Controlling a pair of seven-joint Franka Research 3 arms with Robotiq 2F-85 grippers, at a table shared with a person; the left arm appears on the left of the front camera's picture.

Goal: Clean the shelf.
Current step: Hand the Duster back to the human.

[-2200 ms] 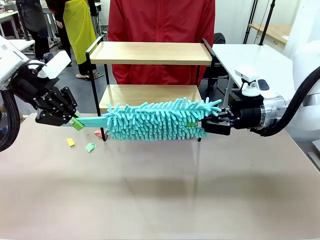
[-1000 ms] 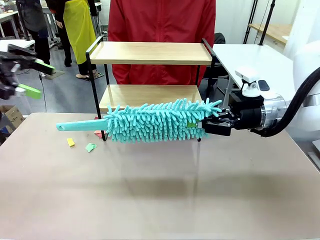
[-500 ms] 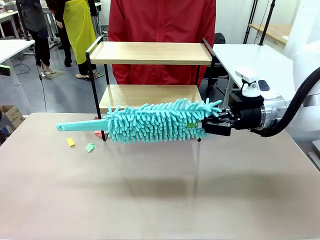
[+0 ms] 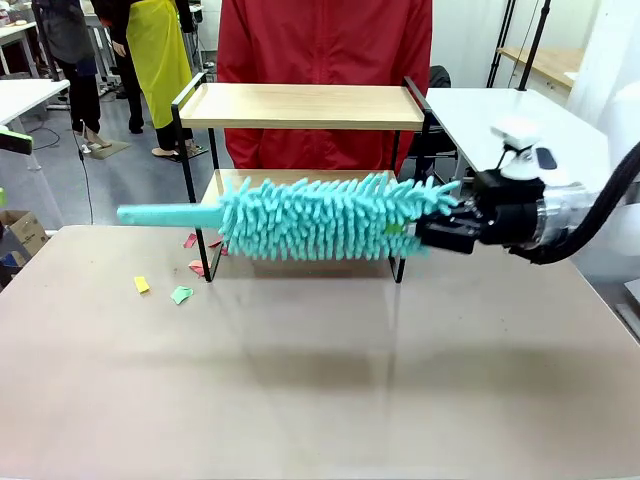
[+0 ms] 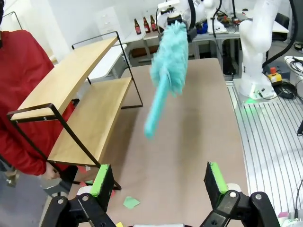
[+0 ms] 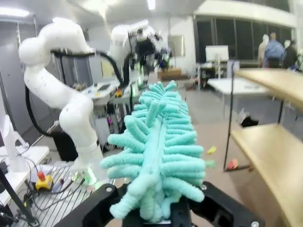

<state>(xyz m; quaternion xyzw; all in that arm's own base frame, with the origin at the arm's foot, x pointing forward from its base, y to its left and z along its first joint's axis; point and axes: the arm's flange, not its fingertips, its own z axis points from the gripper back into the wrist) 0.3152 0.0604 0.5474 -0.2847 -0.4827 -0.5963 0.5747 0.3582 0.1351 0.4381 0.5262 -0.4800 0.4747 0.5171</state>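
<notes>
We see the shelf (image 4: 300,106) at the desk's far edge — rigid. The right end effector (image 4: 432,228) clamps the soft, light duster (image 4: 310,215) by its fluffy tip, seemingly; the left end effector (image 5: 158,182) gapes, empty.

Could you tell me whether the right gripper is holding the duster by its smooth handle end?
No, the right gripper clamps the fluffy head end of the duster, while the smooth handle sticks out free toward the robot's left.
</notes>
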